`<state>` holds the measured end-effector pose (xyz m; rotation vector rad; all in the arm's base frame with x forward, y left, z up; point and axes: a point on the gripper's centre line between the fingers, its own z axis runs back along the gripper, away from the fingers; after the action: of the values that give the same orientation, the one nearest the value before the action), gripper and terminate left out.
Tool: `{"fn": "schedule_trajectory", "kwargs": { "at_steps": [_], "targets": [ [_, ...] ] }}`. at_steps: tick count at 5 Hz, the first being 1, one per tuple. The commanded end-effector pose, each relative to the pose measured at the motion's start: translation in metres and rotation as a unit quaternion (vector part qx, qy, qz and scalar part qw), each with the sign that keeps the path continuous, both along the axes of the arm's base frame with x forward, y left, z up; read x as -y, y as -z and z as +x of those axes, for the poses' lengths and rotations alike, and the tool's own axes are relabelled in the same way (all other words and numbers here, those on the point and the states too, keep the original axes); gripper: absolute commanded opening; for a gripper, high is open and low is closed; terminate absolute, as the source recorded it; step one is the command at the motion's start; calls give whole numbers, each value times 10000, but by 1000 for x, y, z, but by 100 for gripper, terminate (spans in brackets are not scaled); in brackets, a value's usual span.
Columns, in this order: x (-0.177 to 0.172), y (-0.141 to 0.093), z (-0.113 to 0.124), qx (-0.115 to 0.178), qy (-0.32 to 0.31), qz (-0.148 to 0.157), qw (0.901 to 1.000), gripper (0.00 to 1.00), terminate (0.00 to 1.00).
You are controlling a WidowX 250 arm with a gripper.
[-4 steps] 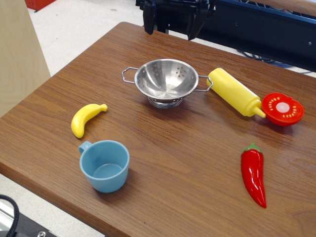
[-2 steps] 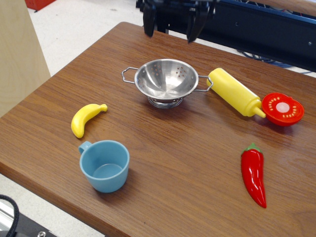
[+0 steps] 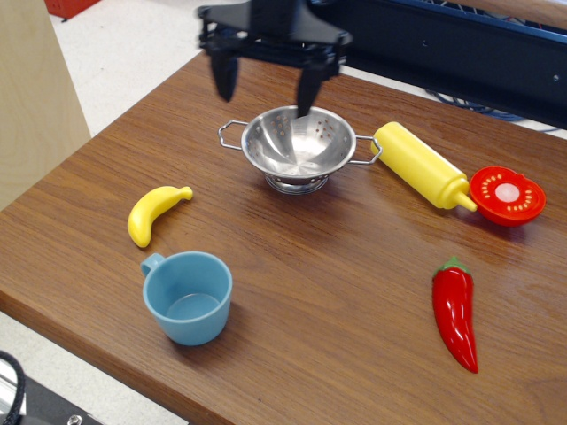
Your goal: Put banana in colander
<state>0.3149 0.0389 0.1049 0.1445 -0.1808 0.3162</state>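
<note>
The jaws stand spread wide apart and grasp nothing; the black gripper (image 3: 266, 91) hangs above the far side of the tabletop (image 3: 337, 266), its two fingers pointing down, one finger (image 3: 225, 78) left of the colander's rim and the other over the rim's far edge. The colander (image 3: 299, 146) sits upright on its ring base near the back of the wooden tabletop, its bowl holding nothing, a wire loop handle sticking out on either side. The banana (image 3: 152, 213) lies flat on the tabletop, well apart from the colander, toward the near left, with its stem end pointing right. Just in front of the banana stands a light-blue cup (image 3: 188, 297), upright, with its handle turned toward the banana. A yellow squeeze bottle (image 3: 422, 166) lies on its side, touching the colander's right handle, its nozzle against a red tomato slice (image 3: 507, 195). A red chili pepper (image 3: 456, 313) lies near the right front.
</note>
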Motion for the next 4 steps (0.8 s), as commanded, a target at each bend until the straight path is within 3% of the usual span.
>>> {"fn": "schedule_trajectory", "kwargs": {
  "at_steps": [1, 2, 3, 4],
  "targets": [
    [-37, 3, -19, 51, 750, 167, 9970, 100, 0],
    [-48, 17, -29, -109, 1094, 26, 9939, 100, 0],
    [-63, 33, -34, -39, 1191, 294, 9924, 100, 0],
    [-79, 45, -46, -203, 1452, 278, 9888, 100, 0]
  ]
}}
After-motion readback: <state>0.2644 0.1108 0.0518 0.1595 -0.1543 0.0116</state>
